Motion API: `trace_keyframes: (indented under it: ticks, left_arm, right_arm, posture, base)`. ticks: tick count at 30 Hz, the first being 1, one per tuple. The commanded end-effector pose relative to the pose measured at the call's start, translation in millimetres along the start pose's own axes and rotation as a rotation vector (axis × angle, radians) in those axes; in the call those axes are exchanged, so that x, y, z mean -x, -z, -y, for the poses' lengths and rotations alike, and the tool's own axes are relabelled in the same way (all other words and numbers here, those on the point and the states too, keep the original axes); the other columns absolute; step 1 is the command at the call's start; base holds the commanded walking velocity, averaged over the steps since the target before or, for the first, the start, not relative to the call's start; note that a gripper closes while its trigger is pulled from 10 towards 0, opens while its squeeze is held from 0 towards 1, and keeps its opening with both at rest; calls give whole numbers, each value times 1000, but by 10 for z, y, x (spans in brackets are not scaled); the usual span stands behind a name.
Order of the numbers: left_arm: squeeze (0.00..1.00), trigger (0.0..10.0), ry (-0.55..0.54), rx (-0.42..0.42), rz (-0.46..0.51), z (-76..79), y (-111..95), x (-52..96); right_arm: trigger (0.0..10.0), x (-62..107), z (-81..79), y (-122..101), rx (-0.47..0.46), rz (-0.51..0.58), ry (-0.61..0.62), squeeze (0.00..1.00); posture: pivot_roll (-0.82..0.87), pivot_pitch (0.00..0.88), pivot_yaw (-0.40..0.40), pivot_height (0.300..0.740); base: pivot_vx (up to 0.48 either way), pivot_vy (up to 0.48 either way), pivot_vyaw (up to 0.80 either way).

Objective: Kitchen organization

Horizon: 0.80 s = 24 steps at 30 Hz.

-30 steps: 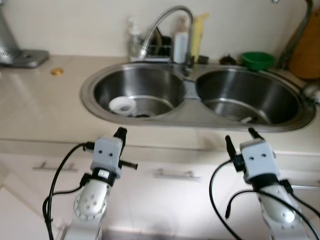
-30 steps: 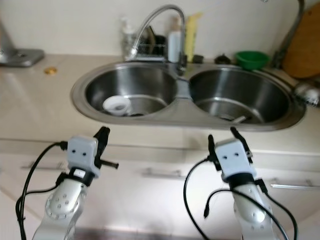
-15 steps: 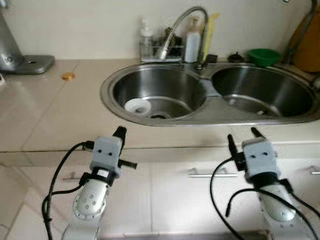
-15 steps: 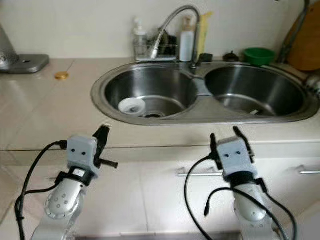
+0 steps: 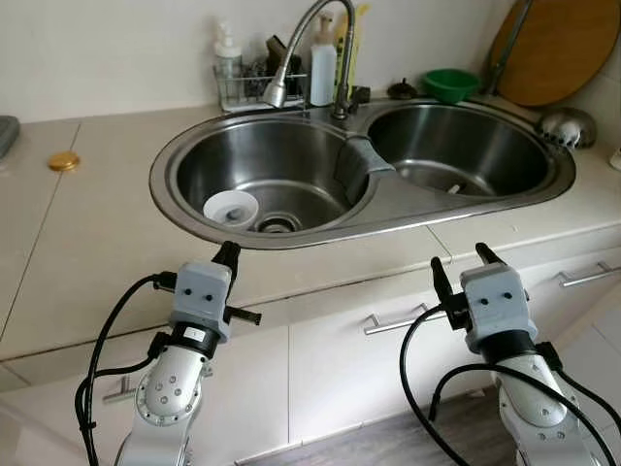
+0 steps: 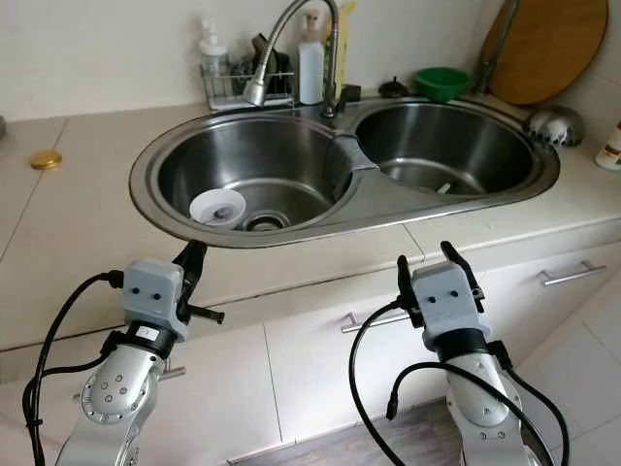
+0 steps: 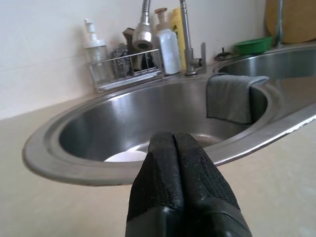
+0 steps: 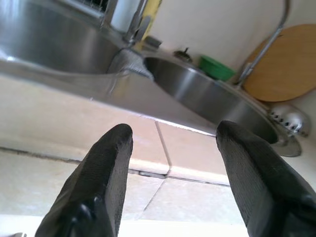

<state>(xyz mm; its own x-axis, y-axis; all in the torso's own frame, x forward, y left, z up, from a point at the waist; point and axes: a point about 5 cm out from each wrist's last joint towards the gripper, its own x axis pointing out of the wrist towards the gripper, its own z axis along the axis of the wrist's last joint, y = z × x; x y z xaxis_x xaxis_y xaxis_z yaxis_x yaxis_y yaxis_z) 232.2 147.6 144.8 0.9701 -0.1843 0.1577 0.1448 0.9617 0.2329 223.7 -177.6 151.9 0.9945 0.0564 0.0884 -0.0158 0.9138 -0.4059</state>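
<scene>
Camera swings since a second ago; both arms keep station before the bench (image 5: 87,262). Left tool (image 5: 229,254) pressed together, right tool (image 5: 456,267) spread, both empty, poised to reach. White dish (image 5: 231,206) sits in sink (image 5: 194,228), left basin; cloth (image 5: 357,161) drapes the divider.

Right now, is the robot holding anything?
No. The left gripper is shut on nothing; the right gripper is open and empty, both short of the sink.

Two sink basins (image 5: 262,180), one faucet (image 5: 301,44), two claws (image 5: 229,260).
</scene>
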Motion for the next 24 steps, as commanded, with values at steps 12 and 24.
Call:
trace_keyframes:
  ticks: [12, 24]
  left_arm:
    - [0, 10000, 19, -55, 71, -1, -79, -20]
    - [0, 10000, 25, -39, 92, 11, -73, -17]
  right_arm:
    - [10000, -14, 19, -44, -5, 20, 5, 0]
    - [10000, -15, 108, -42, -9, 19, 61, 0]
  posture:
    - [58, 0, -21, 740]
    - [53, 0, -17, 740]
  base:
    - [0, -31, -600]
    - [0, -341, -800]
